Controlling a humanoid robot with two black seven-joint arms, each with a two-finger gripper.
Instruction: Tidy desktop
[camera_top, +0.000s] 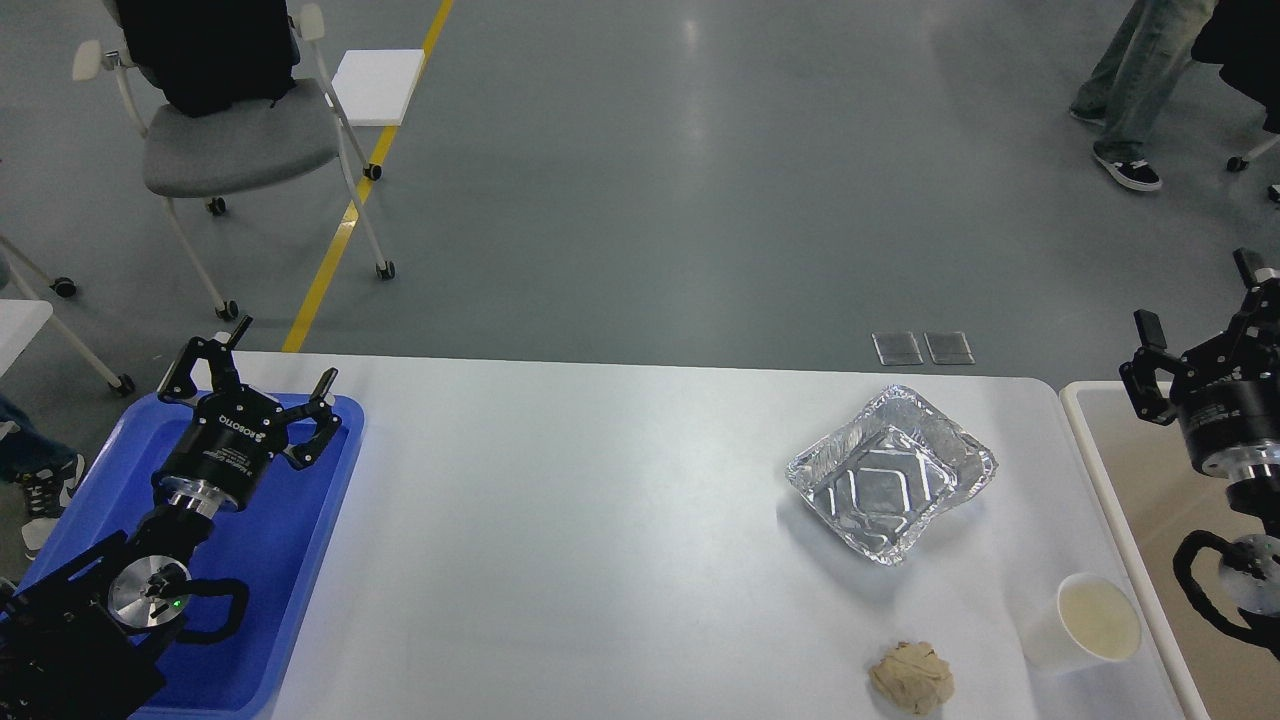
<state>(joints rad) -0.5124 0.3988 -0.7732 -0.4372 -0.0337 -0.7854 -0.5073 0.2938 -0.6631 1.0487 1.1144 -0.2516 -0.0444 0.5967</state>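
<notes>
Desktop (600, 520) fills centre view. Left gripper (262, 385) and right gripper (1200, 330) both spread, empty. Uncleared at 4 o'clock: foil tray (890, 485), cup (1085, 622), paper wad (912, 677). Judged barely begun.

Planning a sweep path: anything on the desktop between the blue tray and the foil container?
Nothing. In the head view, the desktop is bare white from the blue tray to the foil container.
</notes>
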